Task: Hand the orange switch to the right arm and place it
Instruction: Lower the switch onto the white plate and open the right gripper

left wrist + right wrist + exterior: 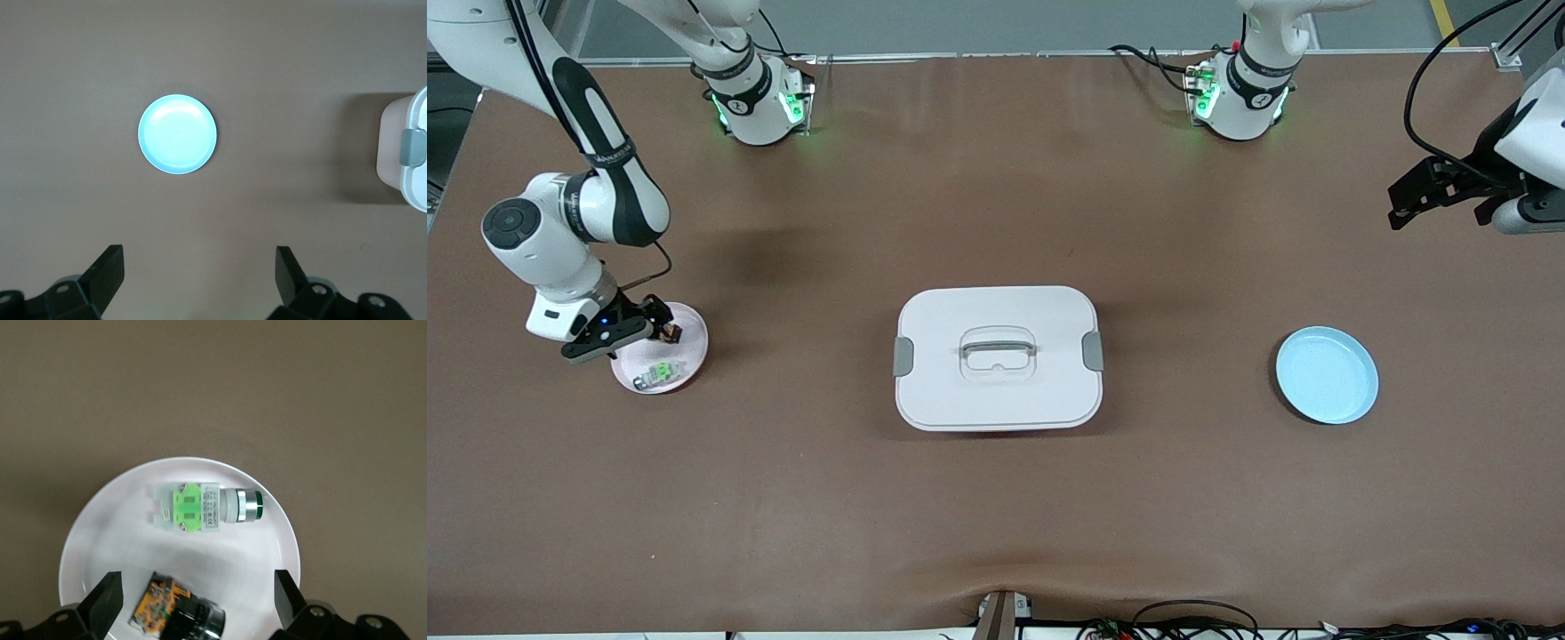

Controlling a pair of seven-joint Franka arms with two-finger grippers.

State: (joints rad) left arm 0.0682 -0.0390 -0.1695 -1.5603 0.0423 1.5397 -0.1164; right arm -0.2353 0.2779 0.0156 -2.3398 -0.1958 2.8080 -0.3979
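Observation:
The orange switch [175, 612], black with an orange middle, lies on the pink plate [120, 520] between the spread fingers of my right gripper [198, 588], which is open and low over the plate. In the front view the right gripper [656, 325] is at the plate [692, 352] toward the right arm's end of the table, with the orange switch [669, 334] at its tips. My left gripper [1427, 191] is open and empty, up in the air over the left arm's end of the table; its fingers stand wide apart in the left wrist view [200, 261].
A pale switch with a green middle [207, 509] lies on the same pink plate [660, 372]. A white lidded box [997, 357] stands mid-table. A light blue plate [1326, 374] lies toward the left arm's end and shows under the left gripper [177, 133].

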